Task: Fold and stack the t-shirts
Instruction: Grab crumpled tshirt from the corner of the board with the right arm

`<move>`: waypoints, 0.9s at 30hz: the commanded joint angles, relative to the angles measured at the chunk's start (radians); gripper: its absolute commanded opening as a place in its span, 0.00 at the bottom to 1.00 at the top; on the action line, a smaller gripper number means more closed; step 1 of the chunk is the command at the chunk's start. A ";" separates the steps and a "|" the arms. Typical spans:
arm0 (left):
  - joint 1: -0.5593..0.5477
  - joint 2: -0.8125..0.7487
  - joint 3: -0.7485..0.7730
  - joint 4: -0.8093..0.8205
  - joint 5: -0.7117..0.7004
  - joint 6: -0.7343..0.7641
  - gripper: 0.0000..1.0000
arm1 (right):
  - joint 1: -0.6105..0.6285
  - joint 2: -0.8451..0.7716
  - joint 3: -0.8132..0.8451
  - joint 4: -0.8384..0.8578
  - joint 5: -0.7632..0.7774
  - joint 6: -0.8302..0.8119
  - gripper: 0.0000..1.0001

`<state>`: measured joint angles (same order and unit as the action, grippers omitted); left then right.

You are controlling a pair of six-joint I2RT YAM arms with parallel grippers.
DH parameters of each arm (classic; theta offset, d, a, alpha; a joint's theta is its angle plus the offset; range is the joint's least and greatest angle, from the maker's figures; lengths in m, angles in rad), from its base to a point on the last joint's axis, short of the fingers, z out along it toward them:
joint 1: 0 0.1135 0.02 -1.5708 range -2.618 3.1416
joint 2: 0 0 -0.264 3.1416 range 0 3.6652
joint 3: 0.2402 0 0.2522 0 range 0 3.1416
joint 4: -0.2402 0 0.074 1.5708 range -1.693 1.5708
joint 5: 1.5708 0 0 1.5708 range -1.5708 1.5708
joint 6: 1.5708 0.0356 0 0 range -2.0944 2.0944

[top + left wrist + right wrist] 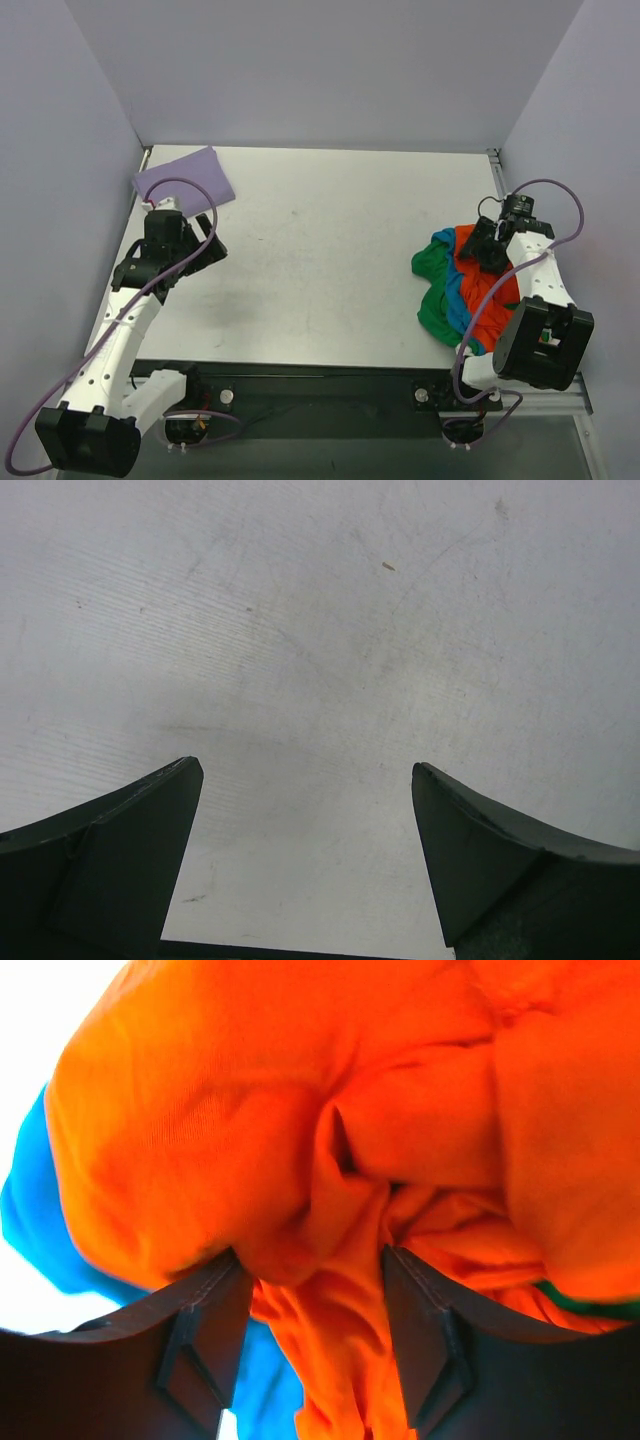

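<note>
From above you see the whole bench [330, 240]. A lavender shirt [185, 177] lies flat in the far left corner, and a crumpled heap sits at the right edge, with the orange-red shirt [485, 290] on top, the blue shirt [455, 295] under it and the green shirt [432, 265] spilling out toward the middle. That view does not show you how either tool stands; the wrist cameras do. Your left wrist view shows only bare, scuffed bench [300, 610] between the two dark fingers of the left tool [305, 770], which is spread wide and holds nothing. Your right wrist view is filled with orange-red cloth [200, 1130], with blue [40, 1230] at the left edge and a sliver of green [600, 1308] low on the right. A bunched fold of the orange-red shirt sits between the fingers of the right tool [312, 1255], and cloth touches both inner faces, but you cannot tell whether the fold is pinched or just lying loose in the gap. Your left arm reaches up the left side, its tool [212, 248] pointing right, just near of the lavender shirt and apart from it. Your right arm is bent back over the heap, its tool [488, 250] tipped down into the orange-red shirt's far part.
</note>
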<state>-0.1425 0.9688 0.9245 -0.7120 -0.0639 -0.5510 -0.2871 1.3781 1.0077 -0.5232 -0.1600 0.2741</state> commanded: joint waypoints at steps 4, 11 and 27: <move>0.000 -0.001 0.045 0.049 -0.020 -0.010 0.97 | -0.011 0.041 0.040 0.029 -0.021 0.013 0.27; 0.001 -0.042 0.001 0.082 -0.042 0.052 0.97 | -0.014 -0.057 0.068 -0.033 0.069 0.020 0.00; 0.009 -0.015 0.004 0.121 0.001 0.095 0.97 | -0.011 -0.436 0.425 -0.304 0.231 0.030 0.00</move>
<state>-0.1410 0.9424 0.9222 -0.6537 -0.0875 -0.4812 -0.2943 0.9867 1.3449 -0.7727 0.0235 0.3126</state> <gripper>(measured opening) 0.974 0.073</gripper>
